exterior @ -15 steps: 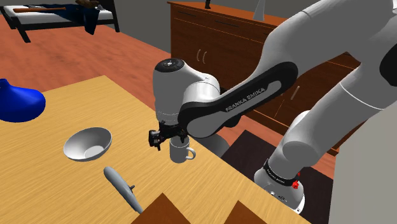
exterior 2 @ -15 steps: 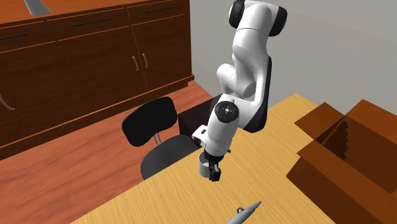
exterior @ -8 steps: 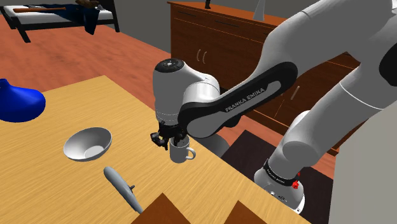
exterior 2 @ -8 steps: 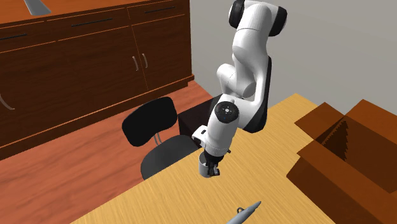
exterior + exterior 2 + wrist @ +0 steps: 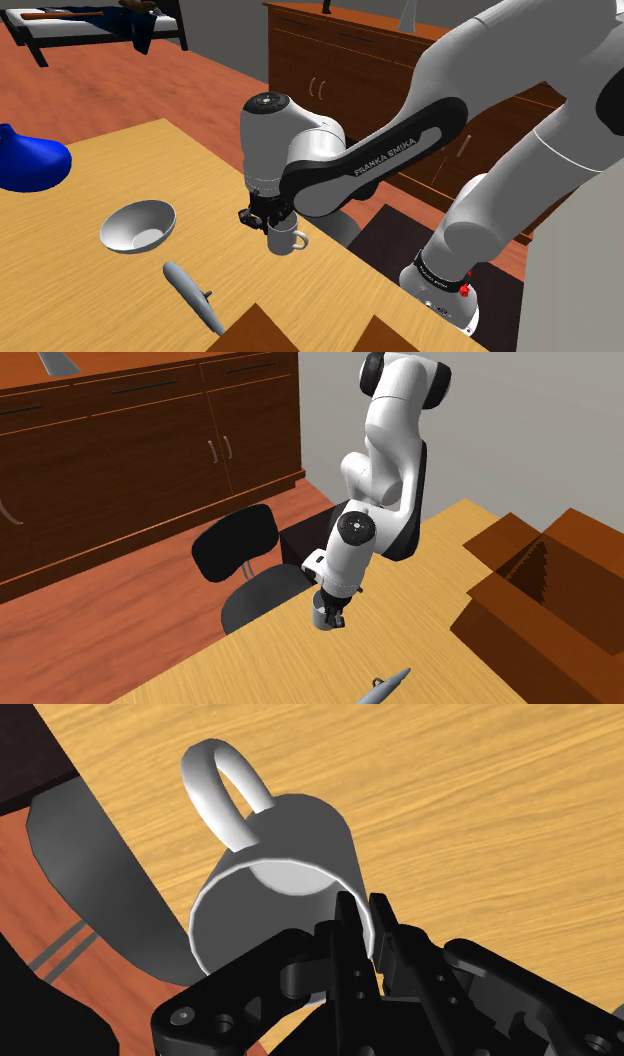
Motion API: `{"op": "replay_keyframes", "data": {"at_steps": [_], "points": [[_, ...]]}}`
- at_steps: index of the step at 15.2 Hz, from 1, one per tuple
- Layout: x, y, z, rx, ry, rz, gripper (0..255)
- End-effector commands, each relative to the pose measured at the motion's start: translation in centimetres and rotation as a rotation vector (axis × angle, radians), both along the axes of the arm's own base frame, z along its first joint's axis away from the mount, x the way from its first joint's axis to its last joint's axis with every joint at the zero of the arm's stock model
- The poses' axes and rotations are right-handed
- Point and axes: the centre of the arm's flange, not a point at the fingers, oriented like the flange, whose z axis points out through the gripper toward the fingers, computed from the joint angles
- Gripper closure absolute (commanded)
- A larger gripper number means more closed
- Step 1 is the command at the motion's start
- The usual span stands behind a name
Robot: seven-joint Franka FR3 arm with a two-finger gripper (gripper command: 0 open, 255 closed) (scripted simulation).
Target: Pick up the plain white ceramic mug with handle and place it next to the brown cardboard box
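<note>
The gripper (image 5: 365, 939) pinches the rim of the mug (image 5: 290, 854), upright near the table's (image 5: 480, 804) edge.

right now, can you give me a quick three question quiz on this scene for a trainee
1. True or false: the gripper is shut on the rim of the mug.
2. The mug stands: A) near the edge of the table; B) inside the box; C) in the bowl.
3. What black piece of furniture stands just past that table edge?
Key: 1 true; 2 A; 3 the chair.
</note>
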Motion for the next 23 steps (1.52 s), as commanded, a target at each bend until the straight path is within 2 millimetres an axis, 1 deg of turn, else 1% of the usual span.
{"op": "replay_keyframes", "data": {"at_steps": [1, 23], "points": [[0.0, 0.0, 0.5, 0.000, 0.000, 0.000, 255], [0.0, 0.0, 12.1, 0.000, 0.000, 0.000, 255]]}}
